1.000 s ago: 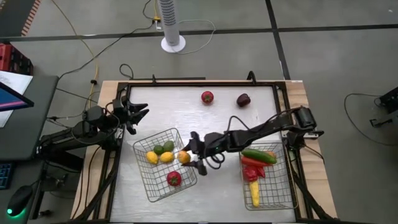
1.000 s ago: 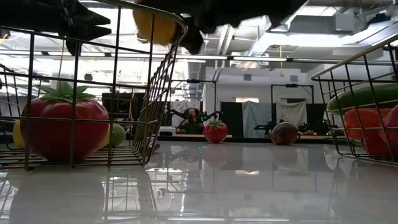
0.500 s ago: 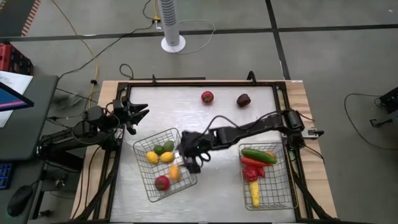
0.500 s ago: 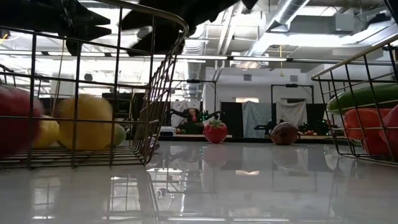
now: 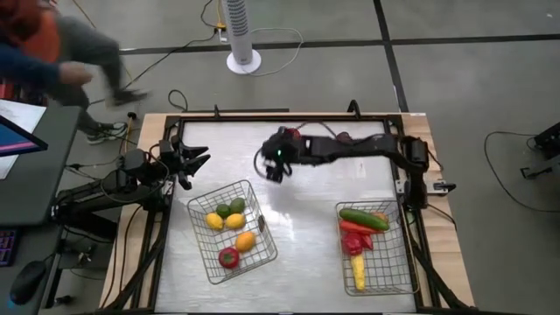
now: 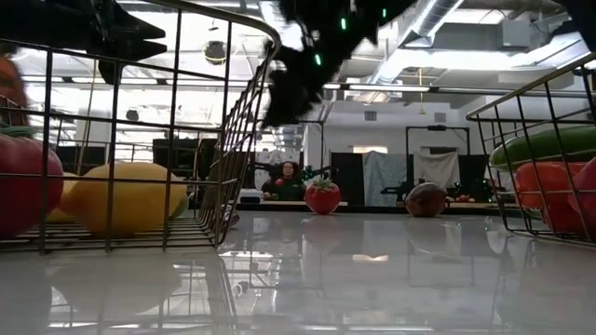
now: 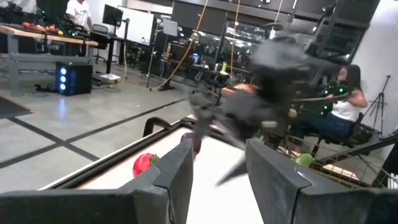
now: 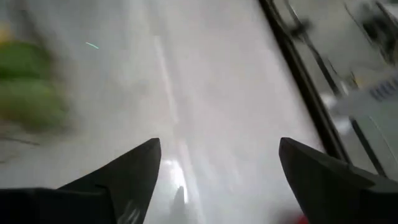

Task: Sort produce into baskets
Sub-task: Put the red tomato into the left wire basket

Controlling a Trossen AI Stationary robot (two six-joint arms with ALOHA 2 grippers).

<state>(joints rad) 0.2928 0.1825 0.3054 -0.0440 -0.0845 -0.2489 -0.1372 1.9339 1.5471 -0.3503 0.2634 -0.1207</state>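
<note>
The left wire basket [image 5: 203, 234] holds yellow, green, orange [image 5: 246, 241] and red [image 5: 228, 257] pieces. The right wire basket [image 5: 398, 262] holds a cucumber [image 5: 364, 219], red pieces and a yellow one. A red fruit [image 6: 322, 197] and a dark maroon one [image 6: 426, 199] rest on the table near its far edge. My right gripper [image 5: 273, 171] hangs open and empty above the table between the left basket and the red fruit; its fingers stand wide apart in the right wrist view [image 8: 217, 146]. My left gripper [image 5: 199, 157] waits open at the far left.
A dark frame [image 5: 395, 149] runs around the table. A person [image 5: 52, 44] moves beyond the table's far left corner. A white fan stand [image 5: 243, 35] is on the floor behind the table. Bare tabletop [image 5: 306, 236] lies between the two baskets.
The orange fruit that my right gripper held over the left basket's right rim has dropped into that basket and knocked the red piece aside. My right gripper has then swung up and toward the table's far edge, near the red fruit.
</note>
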